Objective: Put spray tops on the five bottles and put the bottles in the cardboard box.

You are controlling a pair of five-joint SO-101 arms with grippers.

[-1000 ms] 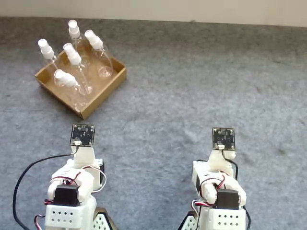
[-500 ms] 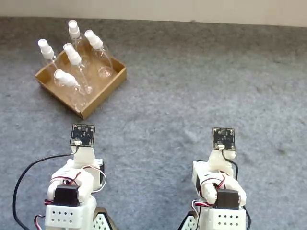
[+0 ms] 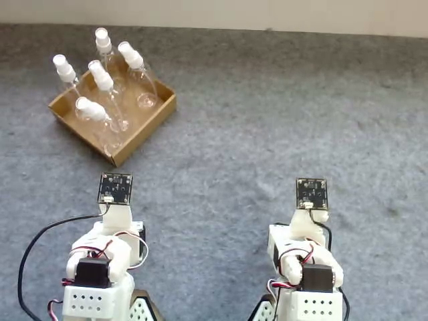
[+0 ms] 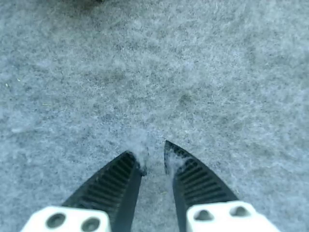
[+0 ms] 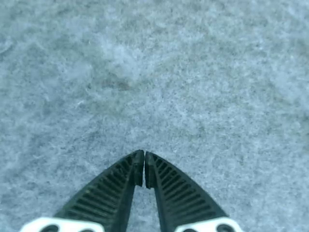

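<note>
Standing inside the cardboard box [image 3: 148, 132], all five bottles [image 3: 143, 88] are what you meet first in the high view; the box sits at the far left corner of the table [image 3: 267, 114], turned cornerwise to its edges. (A)

Note too that each bottle you count is clear and carries a white spray top [image 3: 102, 75]. They stand close together, and you cannot tell from here whether any two touch. (B)

Now bring your eye to the near edge of the table. You have the left arm [image 3: 107, 257] on the box's side and the right arm [image 3: 304, 264] beside it, the two well apart from each other and from the box. (A)

In the left wrist view, your left gripper [image 4: 153, 157] has its dark ribbed fingers [image 4: 116, 186] parted by a narrow gap at the tips. Nothing sits between them, and the grey carpet covering the table lies just beyond. (B)

In the right wrist view, your right gripper [image 5: 145, 169] has its fingers [image 5: 176, 191] brought together so that the tips meet. It holds nothing, and you see the same grey carpet ahead of it. (A)

Neither gripper of yours touches a bottle or the box. (B)
</note>
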